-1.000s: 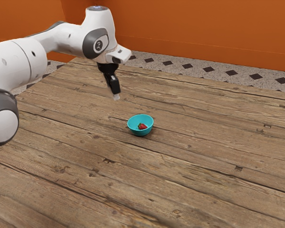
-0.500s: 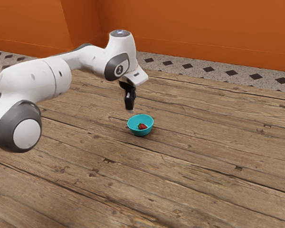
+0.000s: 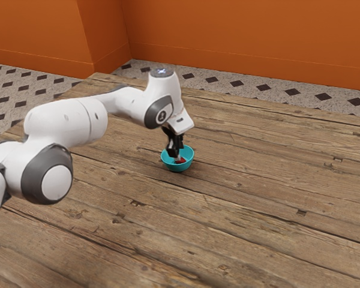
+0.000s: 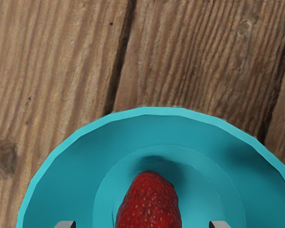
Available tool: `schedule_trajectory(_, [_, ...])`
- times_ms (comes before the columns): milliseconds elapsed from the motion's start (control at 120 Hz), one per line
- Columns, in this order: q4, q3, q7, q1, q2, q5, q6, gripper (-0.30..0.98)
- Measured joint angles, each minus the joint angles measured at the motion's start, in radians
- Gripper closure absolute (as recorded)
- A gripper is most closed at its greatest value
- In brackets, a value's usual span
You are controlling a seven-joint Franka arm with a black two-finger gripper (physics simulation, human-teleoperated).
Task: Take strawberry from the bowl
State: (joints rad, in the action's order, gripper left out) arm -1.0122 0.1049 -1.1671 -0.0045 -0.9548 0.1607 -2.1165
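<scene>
Turquoise bowl cradles lone strawberry as gripper nears the pick

Working from a distance, I have the white arm bent low over a wooden table, its black gripper pointing down into the bowl at the end of an approach, by my reading, with the grasp yet to be made. The red fruit lies on the bowl's floor, directly below and between the fingertips, which stand apart. On the wrist view, bare turquoise shows between the strawberry and each of them; neither touches it, and nothing is clamped. The exterior view puts the gripper's tip inside the outline of the rim, close to the fruit, though I cannot tell how much drop remains.

What the next move calls for, I judge, is a slight, straight descent until the fingertips flank the strawberry's widest part, then a gentle squeeze and a vertical lift clear of the bowl. Going too deep could press on the floor; closing off-centre could roll the rounded fruit toward the wall.
</scene>
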Motion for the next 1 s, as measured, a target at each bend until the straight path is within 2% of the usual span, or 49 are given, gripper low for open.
schedule_trajectory(483, [0.027,0.001,-0.062,0.015,-0.058,-0.001,-0.062,0.4])
schedule_trajectory(733, [0.004,0.0,-0.072,0.012,-0.038,0.003,-0.062,0.69])
schedule_trajectory(1000, [-0.033,-0.001,-0.071,0.005,0.033,0.004,-0.025,0.63])
